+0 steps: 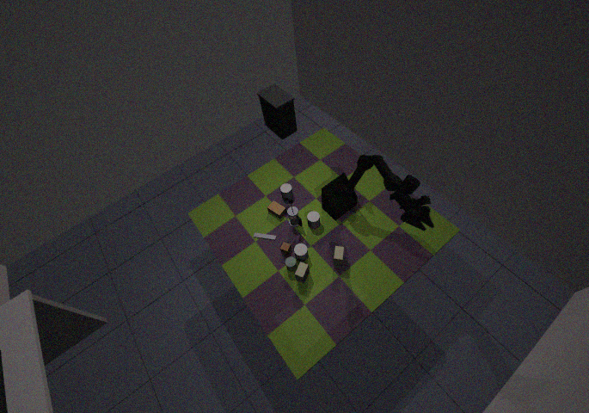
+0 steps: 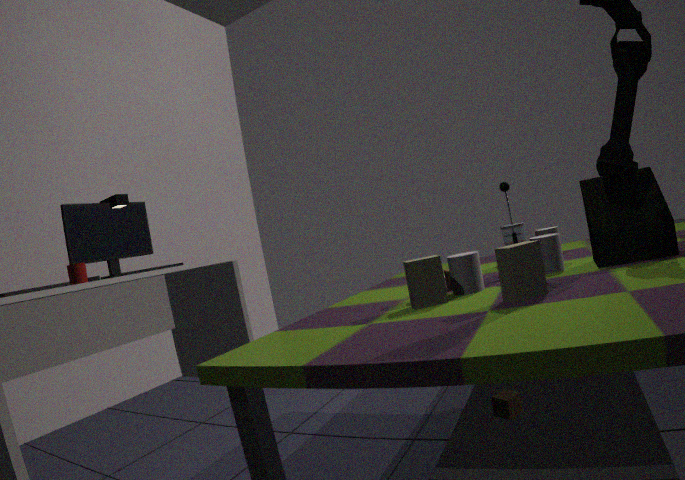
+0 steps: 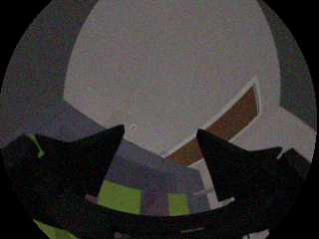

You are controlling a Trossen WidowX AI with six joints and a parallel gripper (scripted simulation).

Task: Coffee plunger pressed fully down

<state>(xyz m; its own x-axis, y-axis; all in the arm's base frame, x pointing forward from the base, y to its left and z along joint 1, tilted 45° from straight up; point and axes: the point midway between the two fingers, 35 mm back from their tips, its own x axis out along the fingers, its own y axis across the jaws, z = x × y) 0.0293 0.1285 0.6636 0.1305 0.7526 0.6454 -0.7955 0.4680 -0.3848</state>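
The coffee press [image 1: 294,215] [image 2: 511,232] stands upright among the clutter on the checkered table [image 1: 299,341] [image 2: 558,328]. It is a small glass cylinder, and its thin rod and dark plunger knob [image 2: 503,186] are raised high above it. My gripper [image 1: 422,221] [image 3: 161,130] is open and empty. It hangs on the far side of the black arm base [image 1: 337,195] [image 2: 626,220], away from the press, over the table's right edge. The wrist view shows only walls, a door and a strip of table, not the press. In the exterior view the arm runs out of the top and the gripper is out of frame.
White cylinders [image 1: 285,189] [image 1: 313,218] [image 1: 300,249] and small boxes [image 1: 276,208] [image 1: 338,252] [image 1: 302,270] stand around the press. A flat white stick [image 1: 265,237] lies to the left. A dark bin [image 1: 278,114] stands on the floor behind the table. A desk with a monitor [image 2: 106,229] stands by the wall.
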